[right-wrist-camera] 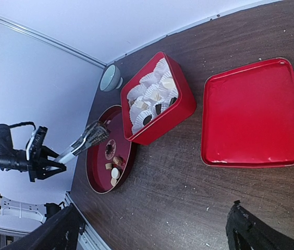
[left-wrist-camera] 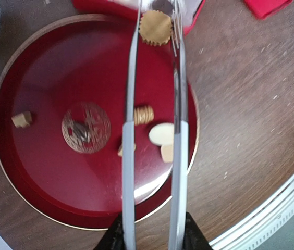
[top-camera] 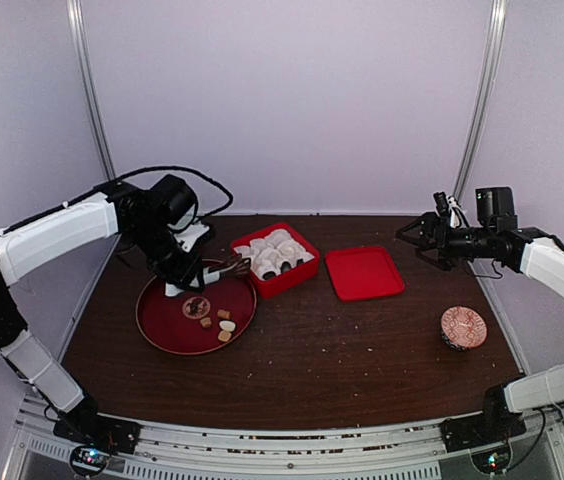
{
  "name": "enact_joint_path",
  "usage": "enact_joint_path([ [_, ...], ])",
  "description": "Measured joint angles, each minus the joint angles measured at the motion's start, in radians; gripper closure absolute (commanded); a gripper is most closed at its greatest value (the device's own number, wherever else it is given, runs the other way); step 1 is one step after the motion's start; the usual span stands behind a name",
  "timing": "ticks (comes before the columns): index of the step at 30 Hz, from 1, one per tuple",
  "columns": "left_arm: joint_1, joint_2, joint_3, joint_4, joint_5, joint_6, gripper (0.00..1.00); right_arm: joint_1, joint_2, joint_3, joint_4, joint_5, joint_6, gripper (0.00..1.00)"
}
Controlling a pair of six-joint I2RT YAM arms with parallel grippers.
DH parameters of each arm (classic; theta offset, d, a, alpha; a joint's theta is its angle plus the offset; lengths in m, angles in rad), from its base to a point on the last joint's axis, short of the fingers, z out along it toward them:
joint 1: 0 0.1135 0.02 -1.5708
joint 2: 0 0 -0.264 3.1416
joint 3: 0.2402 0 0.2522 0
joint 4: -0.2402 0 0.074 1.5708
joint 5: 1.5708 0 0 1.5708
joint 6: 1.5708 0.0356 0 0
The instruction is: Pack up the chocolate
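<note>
1. Since the left tool [left-wrist-camera: 152, 235] is clenched on the handle end of the tongs [left-wrist-camera: 130, 130], the chocolate gets handled by the long blades. The pieces look too small for a direct pinch.
2. A round tan piece [left-wrist-camera: 156, 27] sits between the tong tips, which are over the far rim of the red plate [left-wrist-camera: 43, 203], right at the near wall of the red box [top-camera: 287, 283]. This reads as a transfer in progress, from plate to box.
3. The box is lined with white paper cups [right-wrist-camera: 148, 99]. Some already hold a piece, others look empty, so packing seems partly done.
4. Loose chocolate pieces [left-wrist-camera: 161, 134] remain on the plate: a cream oval and a few tan ones clustered under the blades, plus one tan cube [left-wrist-camera: 22, 119] well apart on the other side. The round mark at the plate's centre looks like decoration, not a piece.
5. The right tool [top-camera: 414, 238] is released and holds nothing. It hangs above the bench [top-camera: 312, 350] near the far right edge, apparently parked clear of the left arm's path.
6. The lid [top-camera: 364, 273] lies flat just beside the box, off so the cups are reachable. Closing it is probably the last step.
7. Risk: the grip on the round piece looks light, so it could slip at the box wall.
</note>
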Motion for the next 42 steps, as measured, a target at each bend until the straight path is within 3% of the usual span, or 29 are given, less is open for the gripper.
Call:
enact_joint_path([
  [10,0.029,0.175,0.335,-0.017,-0.021,-0.002,0.83,0.0,0.006,0.0,0.014,0.0,0.002,0.0],
  [20,0.045,0.428,0.515,0.003,-0.043,-0.015,0.83,0.0,0.01,0.0,0.014,0.0,0.002,0.0],
  [42,0.08,0.573,0.63,0.02,-0.046,-0.027,0.79,0.0,0.017,0.002,0.014,0.001,0.0,0.0],
])
